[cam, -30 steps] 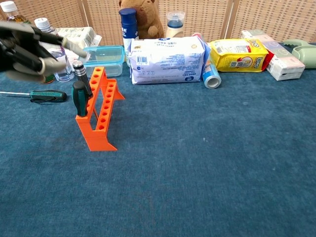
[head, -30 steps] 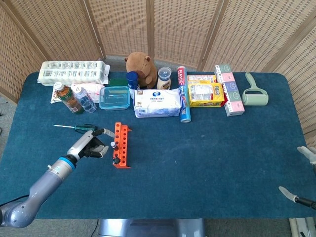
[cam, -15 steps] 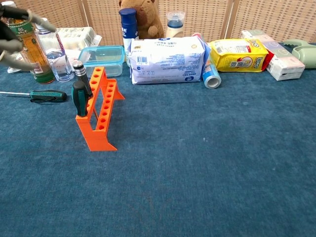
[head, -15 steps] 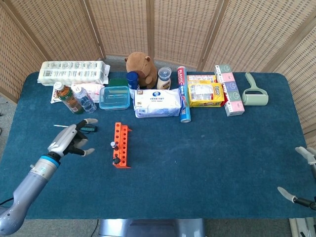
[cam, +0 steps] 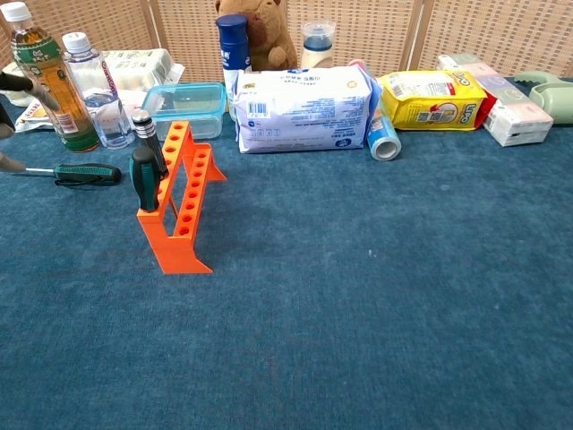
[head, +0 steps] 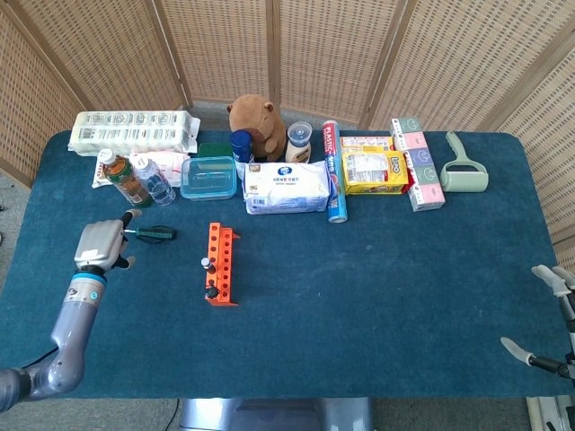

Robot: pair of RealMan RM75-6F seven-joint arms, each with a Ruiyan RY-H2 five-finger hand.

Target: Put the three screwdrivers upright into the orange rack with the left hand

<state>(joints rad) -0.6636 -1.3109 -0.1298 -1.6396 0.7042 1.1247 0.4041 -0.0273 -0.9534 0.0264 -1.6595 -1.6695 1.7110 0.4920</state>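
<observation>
The orange rack (head: 222,264) (cam: 180,208) stands left of centre on the blue table. Two screwdrivers stand upright in its near end: a green-handled one (cam: 142,176) (head: 211,291) and a black-handled one (cam: 143,131) (head: 206,265). A third screwdriver with a green handle (head: 154,233) (cam: 86,172) lies flat to the rack's left, shaft pointing left. My left hand (head: 99,244) hovers over that shaft, fingers apart, holding nothing; only its fingertips (cam: 16,82) show at the chest view's left edge. My right hand (head: 544,314) is at the table's far right edge, fingers spread and empty.
Along the back stand two bottles (head: 126,178), a clear blue-lidded box (head: 208,177), a plush toy (head: 256,121), a wipes pack (head: 287,187), cans, yellow and pink boxes (head: 375,171) and a lint roller (head: 464,169). A green bottle (cam: 43,76) stands close behind the loose screwdriver.
My left hand has drawn away from the rack to the left and now sits over the loose screwdriver's shaft. The rack and its two screwdrivers have not moved.
</observation>
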